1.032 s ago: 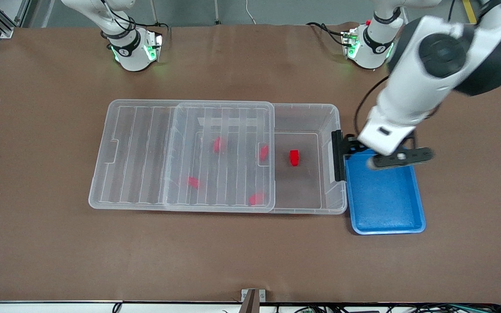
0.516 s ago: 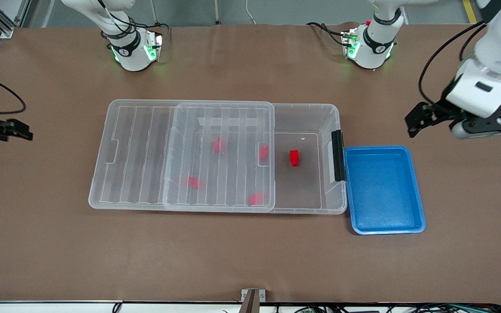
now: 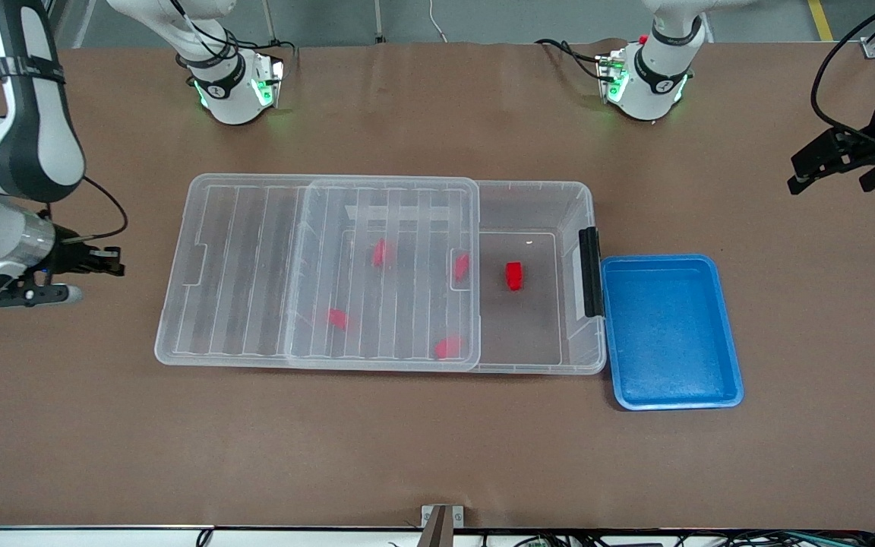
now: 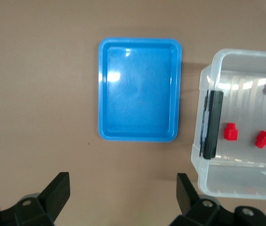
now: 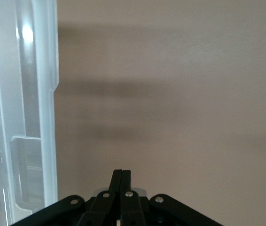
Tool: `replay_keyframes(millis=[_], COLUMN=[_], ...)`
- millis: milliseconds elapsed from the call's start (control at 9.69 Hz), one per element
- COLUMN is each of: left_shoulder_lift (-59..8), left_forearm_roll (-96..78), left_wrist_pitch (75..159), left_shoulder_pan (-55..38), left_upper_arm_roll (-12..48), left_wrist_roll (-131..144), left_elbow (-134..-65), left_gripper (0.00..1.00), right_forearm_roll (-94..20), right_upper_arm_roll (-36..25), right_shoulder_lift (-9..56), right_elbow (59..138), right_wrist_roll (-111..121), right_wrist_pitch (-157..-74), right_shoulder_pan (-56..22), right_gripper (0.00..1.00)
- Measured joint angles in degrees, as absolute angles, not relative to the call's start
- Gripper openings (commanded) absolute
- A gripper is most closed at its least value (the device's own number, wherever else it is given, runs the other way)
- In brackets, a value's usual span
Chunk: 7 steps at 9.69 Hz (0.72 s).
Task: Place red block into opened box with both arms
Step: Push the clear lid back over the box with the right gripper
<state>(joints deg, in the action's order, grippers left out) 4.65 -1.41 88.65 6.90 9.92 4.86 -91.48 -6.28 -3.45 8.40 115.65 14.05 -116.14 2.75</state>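
Note:
One red block lies in the uncovered part of the clear box, near its black latch. Several more red blocks show through the ribbed lid, which is slid toward the right arm's end. In the left wrist view the box and red blocks are visible too. My left gripper hangs open and empty over bare table at the left arm's end. My right gripper is shut on nothing, beside the lid's edge.
An empty blue tray sits against the latch end of the box, toward the left arm's end. Brown table surrounds everything, and both arm bases stand along the edge farthest from the front camera.
The left arm swung from over the blue tray out to its end of the table, still open. The right arm came into view beside the lid and its gripper shut.

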Motion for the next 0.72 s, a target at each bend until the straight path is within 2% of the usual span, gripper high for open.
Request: replay_keyframes(millis=[722], left_shoulder_lift=[5.1], left_forearm_roll=[-1.4], left_wrist_pitch=[87.9], left_shoulder_pan=[6.8], left_upper_arm_roll=[10.2], left_wrist_roll=[4.9], left_elbow=[-92.3], left_gripper=[1.0], right_forearm_roll=[-11.1], right_upper_arm_roll=[0.7], right_shoulder_lift=[8.9], right_elbow=[118.6], right_wrist_roll=[14.3], right_wrist_pitch=[-116.8], right_shoulder_pan=[2.1], right_gripper=[0.0])
